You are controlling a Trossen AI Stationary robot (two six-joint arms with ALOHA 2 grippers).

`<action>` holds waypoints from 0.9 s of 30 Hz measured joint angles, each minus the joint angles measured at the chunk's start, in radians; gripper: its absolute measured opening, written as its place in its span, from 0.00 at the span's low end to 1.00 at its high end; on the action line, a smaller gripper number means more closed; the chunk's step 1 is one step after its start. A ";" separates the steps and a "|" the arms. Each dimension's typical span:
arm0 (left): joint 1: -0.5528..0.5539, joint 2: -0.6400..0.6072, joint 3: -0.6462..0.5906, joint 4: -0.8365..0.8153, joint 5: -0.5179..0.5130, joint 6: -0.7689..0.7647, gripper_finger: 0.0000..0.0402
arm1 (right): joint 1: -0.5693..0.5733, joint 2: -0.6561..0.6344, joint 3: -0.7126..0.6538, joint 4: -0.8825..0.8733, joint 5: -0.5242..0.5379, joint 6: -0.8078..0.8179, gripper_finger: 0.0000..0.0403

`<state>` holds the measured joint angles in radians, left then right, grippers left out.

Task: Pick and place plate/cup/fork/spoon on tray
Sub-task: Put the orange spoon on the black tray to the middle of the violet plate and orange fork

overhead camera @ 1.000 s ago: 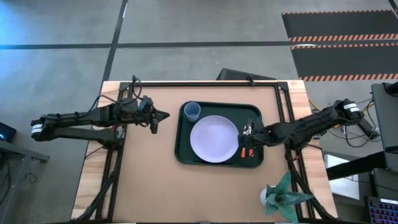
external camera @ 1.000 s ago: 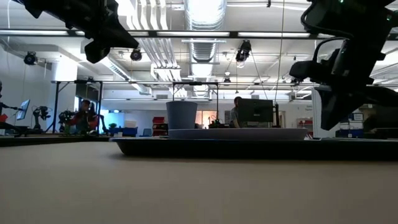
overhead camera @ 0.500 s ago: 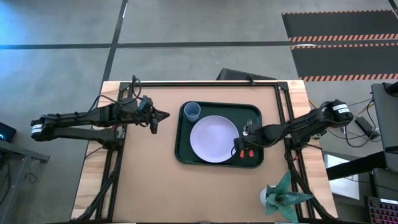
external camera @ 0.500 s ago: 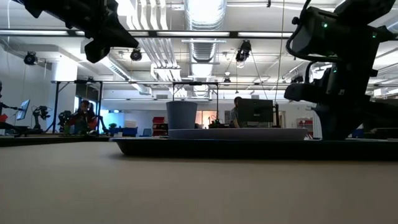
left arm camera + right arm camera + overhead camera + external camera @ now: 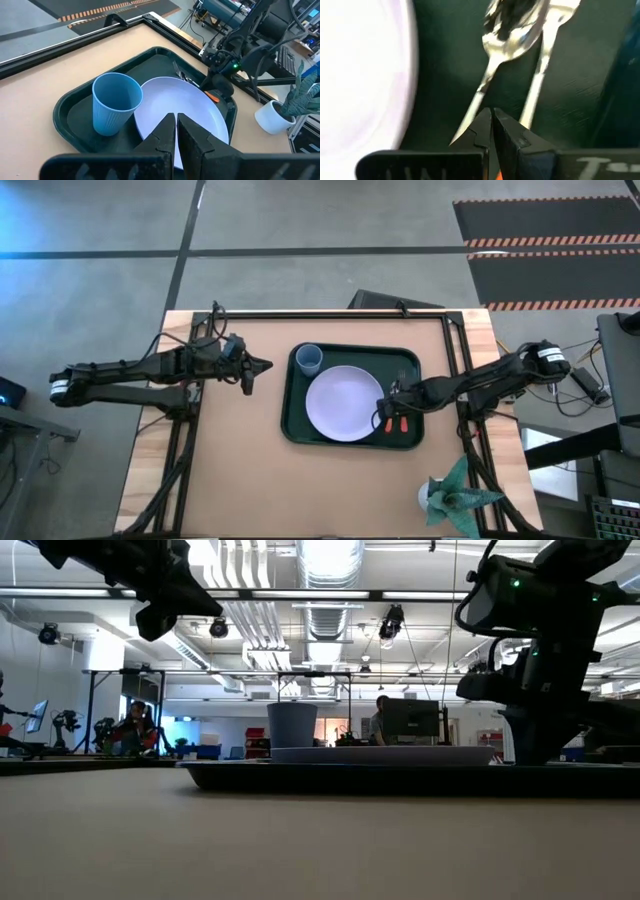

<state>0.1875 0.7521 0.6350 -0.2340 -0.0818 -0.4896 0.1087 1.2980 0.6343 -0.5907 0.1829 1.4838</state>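
Observation:
The dark green tray lies in the middle of the table. On it are the lavender plate, the upright light-blue cup at its far left corner, and the spoon and the fork side by side right of the plate. Their orange-red handles point to the near edge. My right gripper is shut, pointing steeply down, its tips low between the two silver shafts. My left gripper hovers shut, left of the tray, above the table. My right gripper comes from above with shut fingers beside the spoon's shaft, where it meets the handle. I cannot tell whether the fingertips touch the spoon or the tray. Both utensils lie flat on the tray.
A potted plant in a white pot stands at the table's near right corner. Black frame rails run along the far edge and down both sides. Bare wood lies between the tray and the near edge.
My right gripper has sunk toward the tray and shifted toward the near edge, along the utensils toward their orange-red handles, staying shut. The fork, spoon, plate and cup lie where they were.

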 joint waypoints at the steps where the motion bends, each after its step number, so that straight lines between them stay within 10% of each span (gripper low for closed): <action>1: 0.000 0.000 0.000 0.001 0.000 0.000 0.00 | -0.010 0.000 0.000 -0.004 0.000 -0.012 0.02; 27: 0.000 -0.001 0.000 0.000 0.000 0.000 0.00 | -0.112 0.001 0.000 -0.006 0.003 -0.115 0.02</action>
<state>0.1877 0.7509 0.6350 -0.2340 -0.0817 -0.4900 -0.0029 1.2991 0.6342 -0.5971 0.1860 1.3685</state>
